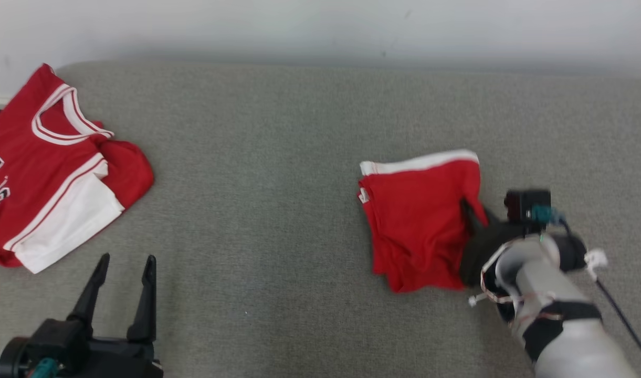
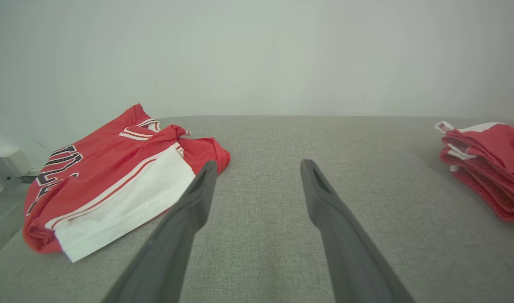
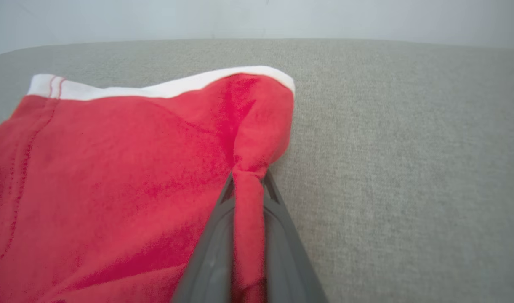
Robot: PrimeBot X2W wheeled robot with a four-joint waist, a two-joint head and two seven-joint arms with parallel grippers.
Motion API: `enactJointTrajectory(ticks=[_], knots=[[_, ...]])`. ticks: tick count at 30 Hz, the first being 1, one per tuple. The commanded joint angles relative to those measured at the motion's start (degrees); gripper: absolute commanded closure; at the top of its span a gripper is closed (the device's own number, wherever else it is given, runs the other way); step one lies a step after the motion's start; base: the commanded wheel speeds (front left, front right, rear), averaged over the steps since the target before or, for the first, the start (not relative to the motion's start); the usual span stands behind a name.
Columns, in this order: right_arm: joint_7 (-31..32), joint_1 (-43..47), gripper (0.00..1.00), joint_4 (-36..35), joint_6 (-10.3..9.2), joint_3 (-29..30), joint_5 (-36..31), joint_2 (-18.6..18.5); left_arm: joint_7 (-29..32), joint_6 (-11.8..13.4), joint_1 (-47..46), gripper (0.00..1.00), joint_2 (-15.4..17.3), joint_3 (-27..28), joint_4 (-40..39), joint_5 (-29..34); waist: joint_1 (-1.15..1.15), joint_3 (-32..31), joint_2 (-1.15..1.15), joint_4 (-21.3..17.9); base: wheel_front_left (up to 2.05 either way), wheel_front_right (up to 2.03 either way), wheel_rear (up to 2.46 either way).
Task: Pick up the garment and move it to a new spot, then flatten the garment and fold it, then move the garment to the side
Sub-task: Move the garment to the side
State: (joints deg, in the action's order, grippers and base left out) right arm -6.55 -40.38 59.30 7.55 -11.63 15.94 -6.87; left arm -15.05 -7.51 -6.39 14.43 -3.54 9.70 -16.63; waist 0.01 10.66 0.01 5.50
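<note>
Head view: right forearm (image 1: 540, 294) angled in, right jaws pinching red garment (image 1: 417, 220) edge; left jaws wide, empty

Wide-open left hand (image 2: 259, 164) between red jersey (image 2: 113, 185) and folded garment (image 2: 488, 168)

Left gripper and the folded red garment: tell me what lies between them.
Nothing but bare grey upholstery. In the head view the stretch from the left gripper to the folded red garment holds no object; the left wrist view shows the same.

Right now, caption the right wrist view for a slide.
Right gripper pinching a fold of the red garment on a grey surface.
</note>
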Motion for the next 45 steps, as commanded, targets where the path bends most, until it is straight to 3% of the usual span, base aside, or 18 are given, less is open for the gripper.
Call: enactJointTrajectory(ticks=[1, 12, 25, 35, 45], knots=[[0.37, -1.66, 1.0, -0.41, -0.14, -0.87, -0.53, -1.02, -0.19, 0.06, -1.13, 0.0, 0.52, 0.03, -0.53, -0.42, -0.01, 2.85, -0.01, -1.6, 0.0, 0.0, 0.0], [4.55, -14.61, 1.0, -3.97, -0.14, -9.75, -0.02, -11.71, -0.19, 0.07, -6.19, 0.0, 4.99, -0.83, -5.0, -3.55, -0.01, 15.37, -0.01, -8.39, 0.0, 0.0, 0.0], [10.51, -24.06, 1.0, -12.8, -0.14, -12.15, 1.69, -24.75, -0.18, 0.08, -9.39, 0.0, 12.79, 0.08, -13.86, -5.29, -0.01, 26.57, -0.01, -16.87, 0.0, 0.0, 0.0], [13.6, -27.5, 1.0, -16.56, -0.14, -10.78, -0.31, -30.16, -0.18, 0.08, -9.04, 0.0, 16.12, 1.39, -22.93, -3.89, -0.01, 30.95, -0.01, -18.98, 0.0, 0.0, 0.0], [15.57, -30.64, 1.0, -18.78, -0.14, -8.93, -5.26, -31.96, -0.13, 0.76, -5.28, 0.0, 17.2, 3.42, -27.71, -2.93, -0.01, 31.91, -0.01, -19.18, 0.0, 0.0, 0.0]])
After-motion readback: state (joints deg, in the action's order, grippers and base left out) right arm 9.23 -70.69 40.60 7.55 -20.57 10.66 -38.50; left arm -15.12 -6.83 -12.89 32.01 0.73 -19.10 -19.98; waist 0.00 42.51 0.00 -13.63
